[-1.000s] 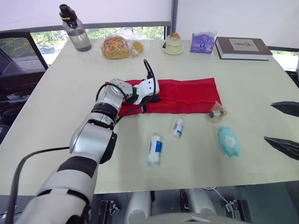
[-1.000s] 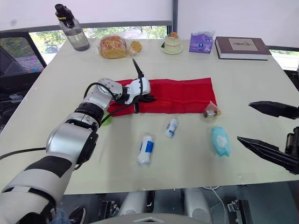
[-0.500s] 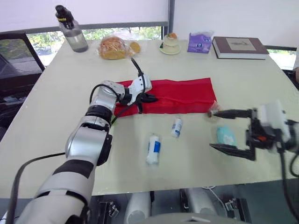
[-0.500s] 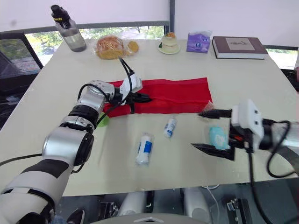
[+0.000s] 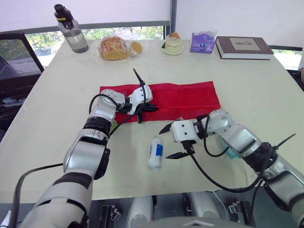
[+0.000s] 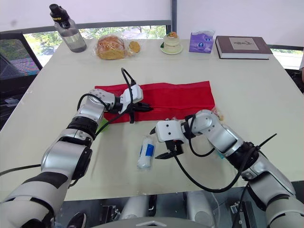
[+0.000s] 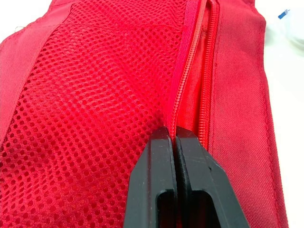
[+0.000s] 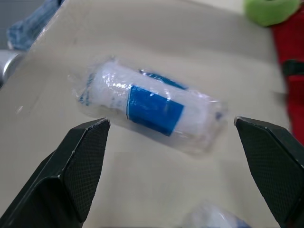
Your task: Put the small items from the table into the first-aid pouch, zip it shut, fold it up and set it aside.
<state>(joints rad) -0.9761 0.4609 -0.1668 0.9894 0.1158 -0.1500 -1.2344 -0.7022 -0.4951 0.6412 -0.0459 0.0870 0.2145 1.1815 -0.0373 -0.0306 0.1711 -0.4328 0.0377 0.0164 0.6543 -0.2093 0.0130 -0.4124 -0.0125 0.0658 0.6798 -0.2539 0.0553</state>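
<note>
Closing on the bandage roll (image 5: 156, 151), just in front of the red pouch (image 5: 190, 95), probably called for the right gripper (image 5: 166, 143), fingers wide apart, to span its narrow width (the wrapper looked slippery); the left gripper (image 7: 171, 135) pinched the pouch's zipper edge, fingers together.

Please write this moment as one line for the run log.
left gripper: shut on pouch | right gripper: open, aimed at bandage roll | pouch: unzipped, flat
</note>
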